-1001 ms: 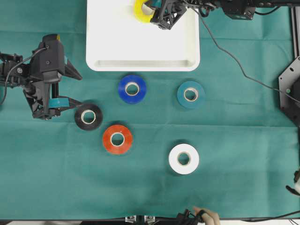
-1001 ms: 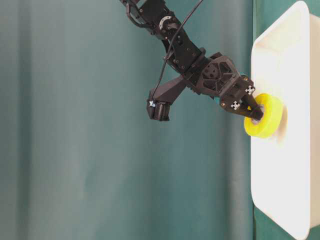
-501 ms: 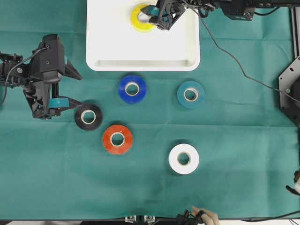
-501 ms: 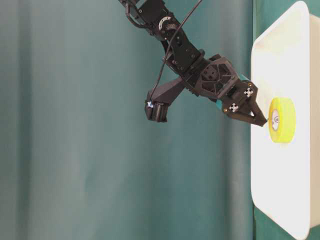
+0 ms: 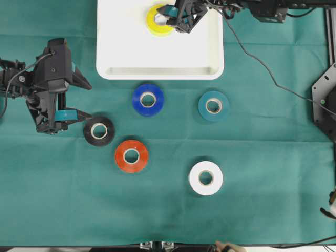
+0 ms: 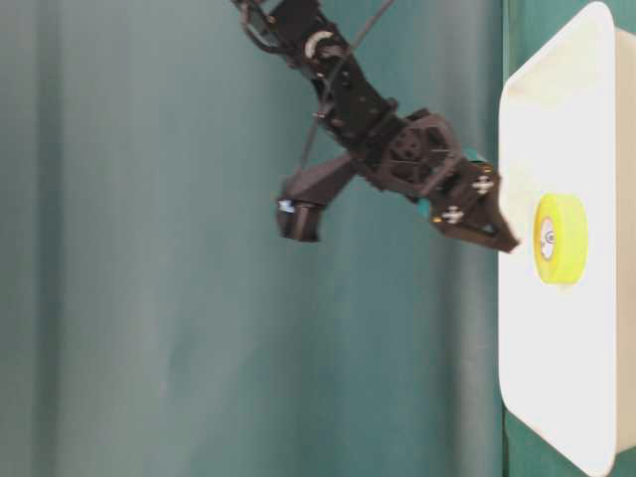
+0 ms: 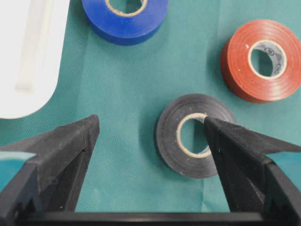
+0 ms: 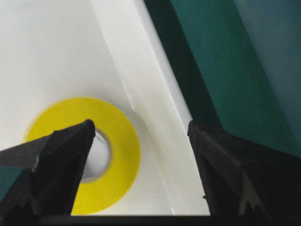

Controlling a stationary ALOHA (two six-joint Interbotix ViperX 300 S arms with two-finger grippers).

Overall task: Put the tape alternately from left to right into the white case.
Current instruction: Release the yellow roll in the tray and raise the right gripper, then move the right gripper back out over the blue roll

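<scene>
White case (image 5: 126, 58): you see it at the far middle of the table (image 5: 262, 199), its long near rim facing the loose rolls.
Yellow tape (image 5: 157, 20): it lies flat inside the white case, toward the far edge and a little right of the case's middle — free of any grip.
Right hand (image 5: 176, 16): your right hand hovers over the case just right of the yellow tape, released, its fingers spread wide; in its own wrist view one finger tip crosses the roll's core and the other sits over the case's rim, neither pressing the roll.
Left hand (image 7: 150, 127): your left hand waits at the left of the table, fingers spread and grasping nothing; the black tape lies just past the fingertips, one tip overlapping its core in the wrist view.
Black tape (image 5: 99, 130): flat on the green cloth, left of centre, just beside the left hand.
Red-orange tape (image 5: 131, 156): flat on the cloth, just near-right of the black tape, not touching it.
Blue tape (image 5: 148, 99): flat, just near of the case's near rim.
Teal tape (image 5: 213, 106): flat, right of the blue tape, well apart from it.
White tape (image 5: 206, 178): flat, nearest of the rolls — near-right of the red-orange tape.
</scene>
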